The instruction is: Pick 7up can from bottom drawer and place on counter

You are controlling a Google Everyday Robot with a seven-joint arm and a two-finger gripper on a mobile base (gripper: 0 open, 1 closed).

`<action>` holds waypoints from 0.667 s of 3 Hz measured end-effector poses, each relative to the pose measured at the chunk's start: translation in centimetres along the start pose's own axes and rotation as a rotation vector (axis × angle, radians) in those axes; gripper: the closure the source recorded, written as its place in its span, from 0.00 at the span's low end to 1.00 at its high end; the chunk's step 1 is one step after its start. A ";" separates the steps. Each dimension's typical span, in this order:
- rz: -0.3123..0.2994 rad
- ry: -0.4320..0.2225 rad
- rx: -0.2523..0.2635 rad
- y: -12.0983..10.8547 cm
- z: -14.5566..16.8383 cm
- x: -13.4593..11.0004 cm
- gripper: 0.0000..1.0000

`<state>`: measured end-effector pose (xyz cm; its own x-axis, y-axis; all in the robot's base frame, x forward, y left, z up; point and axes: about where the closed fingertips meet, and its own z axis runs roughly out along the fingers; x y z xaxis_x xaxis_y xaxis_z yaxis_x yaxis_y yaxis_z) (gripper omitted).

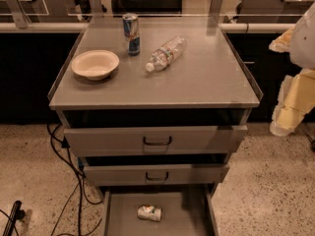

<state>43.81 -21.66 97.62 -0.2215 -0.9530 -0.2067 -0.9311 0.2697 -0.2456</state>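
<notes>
The 7up can (149,213), small, silvery-white with green marking, lies on its side on the flat grey floor of the open bottom drawer (123,215), near its middle. The counter (197,82) is the grey metal top of the cabinet, with low side rims. My gripper (284,118) hangs at the right edge of the view, beside the cabinet's right side at about counter height. It is far above and to the right of the can and holds nothing that I can see.
On the counter stand a tall blue-silver can (131,33), a clear plastic bottle (166,53) lying on its side, and a cream bowl (95,64). Two upper drawers (156,140) with dark handles stick out slightly. Cables (74,181) run over the floor at the left.
</notes>
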 end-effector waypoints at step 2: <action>-0.011 -0.021 0.003 0.6 0.2 -0.1 0.00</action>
<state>43.32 -21.39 97.31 -0.2053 -0.9527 -0.2242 -0.9324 0.2600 -0.2510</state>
